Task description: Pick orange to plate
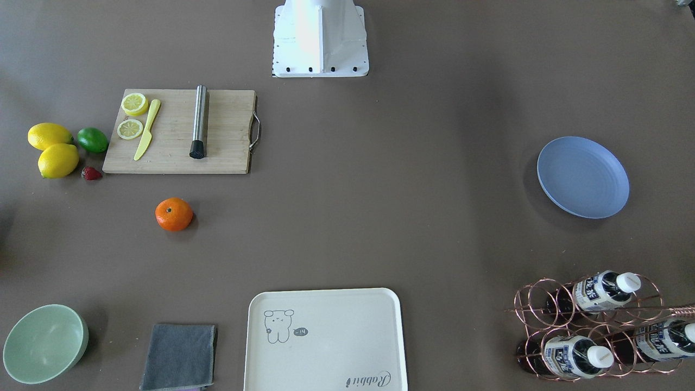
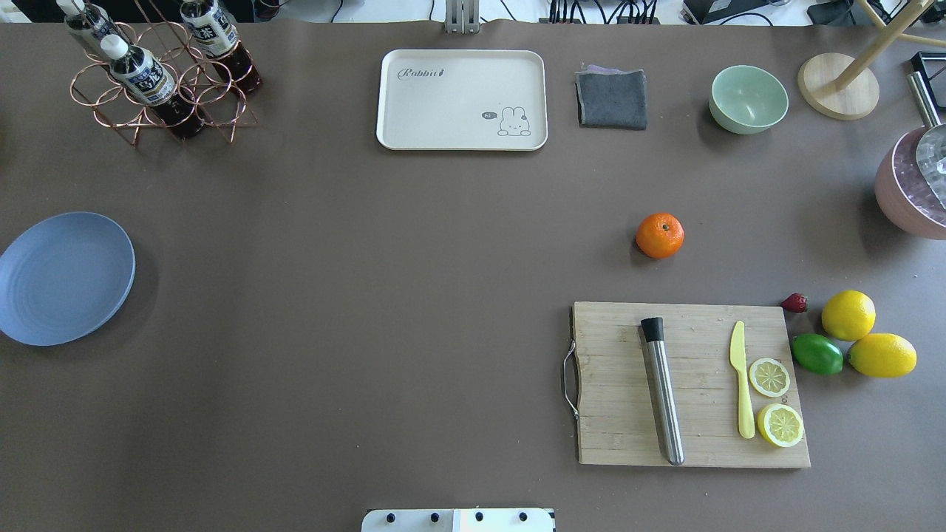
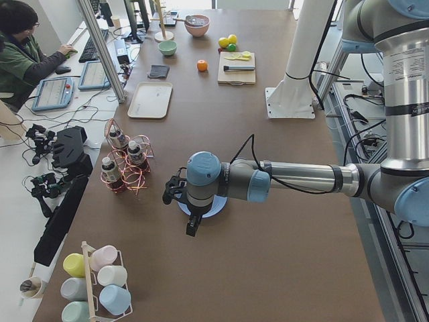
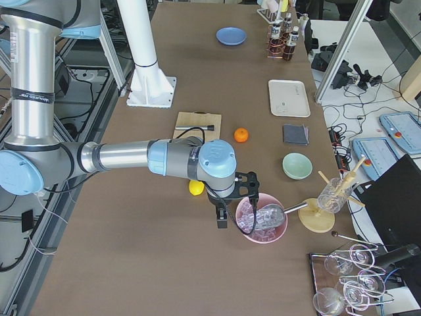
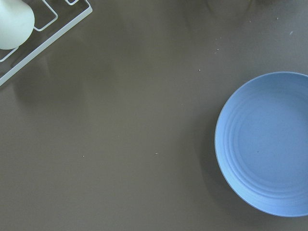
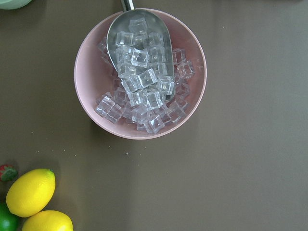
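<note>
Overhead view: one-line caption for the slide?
Orange rests on the table just beyond the cutting board, not yet picked; the blue plate waits at the far left edge.

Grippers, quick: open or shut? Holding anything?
Left gripper: cannot tell, seen only from the side.
Right gripper: cannot tell, seen only from the side.

A long, evenly lit brown table (image 2: 355, 281) stands beside slanting aluminium frame posts (image 3: 102, 54).

Orange (image 2: 659, 235) sitting near board (image 2: 621, 428), on side away from robot. Plate (image 2: 63, 277) lying well apart, at robot's left.
</note>
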